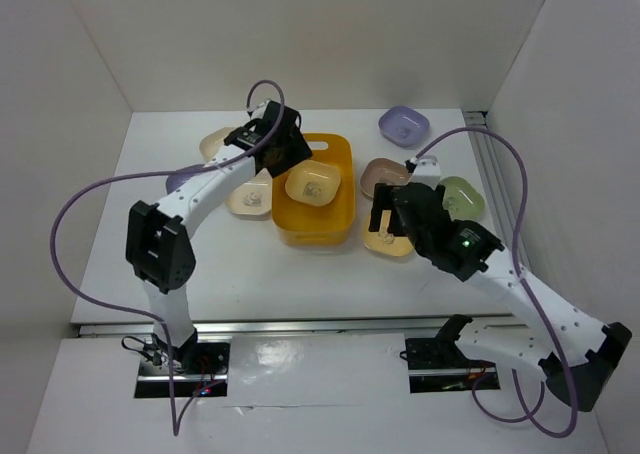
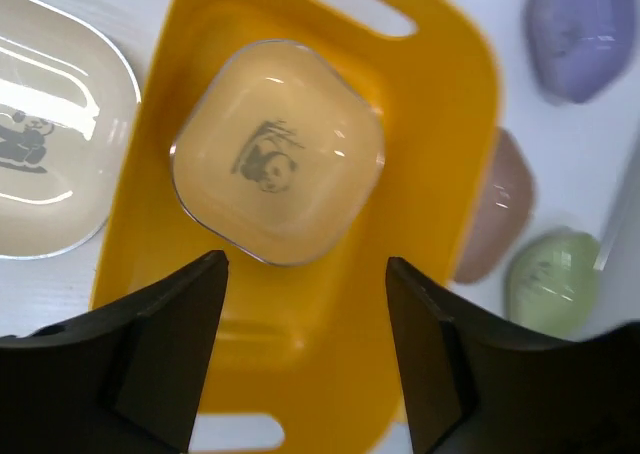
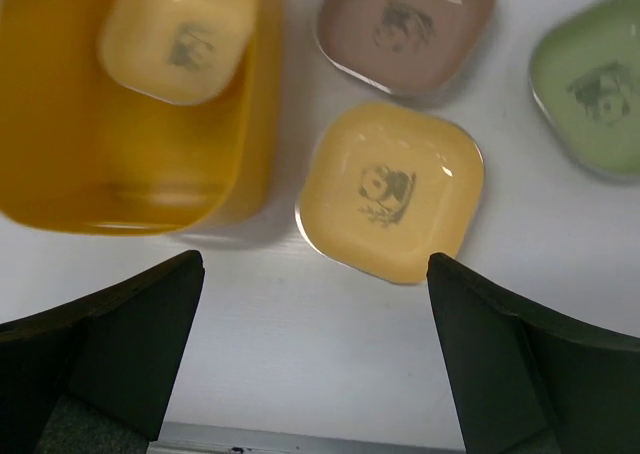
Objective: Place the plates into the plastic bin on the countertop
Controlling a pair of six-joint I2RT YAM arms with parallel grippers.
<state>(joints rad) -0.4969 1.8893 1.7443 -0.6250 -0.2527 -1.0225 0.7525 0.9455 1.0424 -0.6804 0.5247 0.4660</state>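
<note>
Nearest my side of the desk (image 1: 260,284), at 4 o'clock from the bin (image 1: 312,237), the right gripper (image 3: 315,269) hangs over the yellow plate (image 3: 392,189), jaws spread and holding nothing. That plate lies flat just beside the bin's wall, a narrow gap between them.

I judge the step in hand to be picking it up. I'd pinch the rim on the side away from the bin, one finger inside the dish and one outside. The dish is shallow and would likely slip from a flat squeeze. I'd then raise it above the bin's rim before swinging toward 10 o'clock, and set it on or beside the binned plate (image 2: 277,152).

The left gripper (image 2: 305,264) hovers over the bin, also spread and empty, with the binned plate lying below it. I'd draw that arm back first so the two don't meet.

Out on the desk, the cream plate (image 1: 250,199) sits at 9 o'clock just beside the bin, the mauve plate (image 3: 405,29) at 2, the green plate (image 3: 590,84) at 3 and the lavender plate (image 1: 403,126) at 1, farthest.

Each plate I can make out carries a small panda print. I can read no words or brand anywhere.
</note>
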